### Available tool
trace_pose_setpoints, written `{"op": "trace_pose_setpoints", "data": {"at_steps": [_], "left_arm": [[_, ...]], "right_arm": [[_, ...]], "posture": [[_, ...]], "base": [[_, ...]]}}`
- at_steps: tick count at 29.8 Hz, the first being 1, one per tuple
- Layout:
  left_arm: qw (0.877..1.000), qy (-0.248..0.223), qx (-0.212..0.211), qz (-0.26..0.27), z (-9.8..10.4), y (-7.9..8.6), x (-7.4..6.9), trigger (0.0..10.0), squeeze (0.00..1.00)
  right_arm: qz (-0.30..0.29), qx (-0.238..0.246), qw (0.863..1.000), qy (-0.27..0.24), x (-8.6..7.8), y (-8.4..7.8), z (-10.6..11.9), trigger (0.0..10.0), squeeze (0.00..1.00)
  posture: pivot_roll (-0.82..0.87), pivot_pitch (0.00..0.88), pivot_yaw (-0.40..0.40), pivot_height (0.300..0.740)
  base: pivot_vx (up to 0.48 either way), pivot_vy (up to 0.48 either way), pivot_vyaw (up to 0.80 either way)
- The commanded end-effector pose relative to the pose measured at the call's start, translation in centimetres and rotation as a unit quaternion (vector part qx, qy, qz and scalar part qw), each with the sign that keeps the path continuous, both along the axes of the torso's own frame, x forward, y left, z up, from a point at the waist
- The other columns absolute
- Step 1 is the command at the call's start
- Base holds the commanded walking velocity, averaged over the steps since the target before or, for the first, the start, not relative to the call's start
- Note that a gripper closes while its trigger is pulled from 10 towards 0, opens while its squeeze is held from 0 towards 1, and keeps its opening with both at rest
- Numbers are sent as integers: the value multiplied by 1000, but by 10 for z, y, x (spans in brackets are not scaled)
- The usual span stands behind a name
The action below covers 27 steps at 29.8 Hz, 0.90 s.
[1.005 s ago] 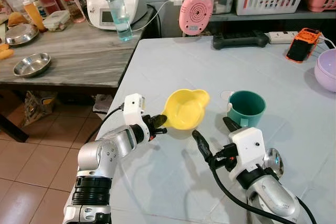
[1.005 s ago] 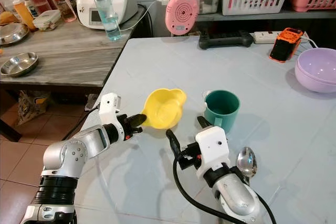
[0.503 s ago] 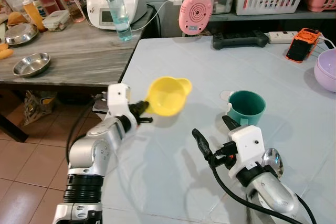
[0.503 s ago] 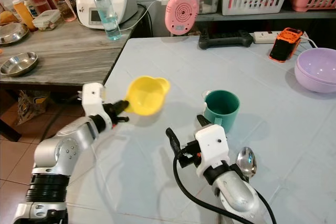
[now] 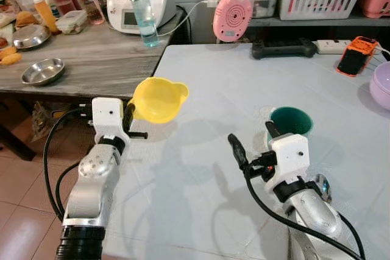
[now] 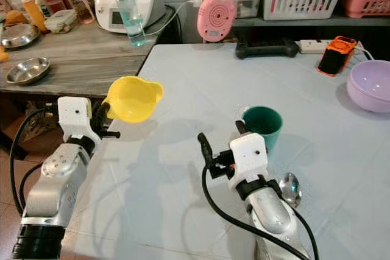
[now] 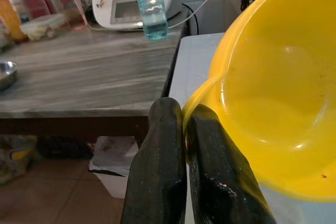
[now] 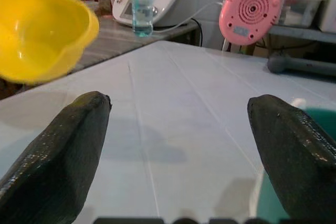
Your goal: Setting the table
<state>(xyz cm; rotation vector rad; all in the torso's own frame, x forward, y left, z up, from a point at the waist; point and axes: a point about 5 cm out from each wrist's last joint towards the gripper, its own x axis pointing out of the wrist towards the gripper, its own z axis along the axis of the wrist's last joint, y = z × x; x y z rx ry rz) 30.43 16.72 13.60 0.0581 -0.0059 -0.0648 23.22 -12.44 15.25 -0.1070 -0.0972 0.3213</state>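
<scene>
My left gripper point(image 5: 130, 115) is shut on the rim of a yellow bowl point(image 5: 158, 98) and holds it in the air over the left edge of the pale table point(image 5: 213, 89). The left wrist view has both fingers point(image 7: 157, 182) pinching the yellow bowl point(image 7: 278, 98) by its lip. My right gripper point(image 5: 251, 141) stands open low over the table, just left of a green cup point(image 5: 291, 122). A metal spoon point(image 6: 289, 188) lies on the table beside my right forearm. The right wrist view looks between wide-apart fingertips point(image 8: 63, 145) across bare table.
A purple bowl point(image 6: 370, 84) sits at the table's right edge, an orange phone point(image 5: 357, 54) and a white power strip point(image 5: 286, 47) at its far side. The grey side table point(image 5: 85, 65) at left carries a water bottle point(image 5: 144, 15), steel dishes point(image 5: 42, 72) and jars. Tiled floor lies below.
My left arm has lifted the yellow bowl off the table and carried it left toward the table's edge. The right gripper has stayed open by the green cup. The camera shifted slightly.
</scene>
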Motion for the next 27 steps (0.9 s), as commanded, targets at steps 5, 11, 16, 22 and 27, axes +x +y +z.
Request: {"op": "trace_pose_setpoints", "data": {"at_steps": [5,11,16,22,27], "left_arm": [[1000,-18,2,-4,-1,0,-5,9569,0],[999,-28,35,-10,-8,3,-16,10000,0],[998,-22,50,1,-15,11,-26,10000,0],[997,-7,78,23,-30,28,-49,10000,0],[996,5,90,18,-36,33,-61,10000,0]], "right_arm": [[-7,1,1000,1,0,-1,0,10000,0],[-13,-3,1000,-5,-1,-2,1,10000,0],[-20,-8,1000,-8,-2,-5,1,10000,0],[-51,-14,999,-8,-6,-15,-2,10000,0],[-76,-13,997,-7,-5,-22,-5,10000,0]], "posture": [[-109,13,103,740],[-115,14,100,740],[-114,13,97,740],[-104,10,88,740],[-98,12,82,740]], "base": [[0,0,0],[0,0,0],[0,0,0],[0,0,0],[0,0,0]]}}
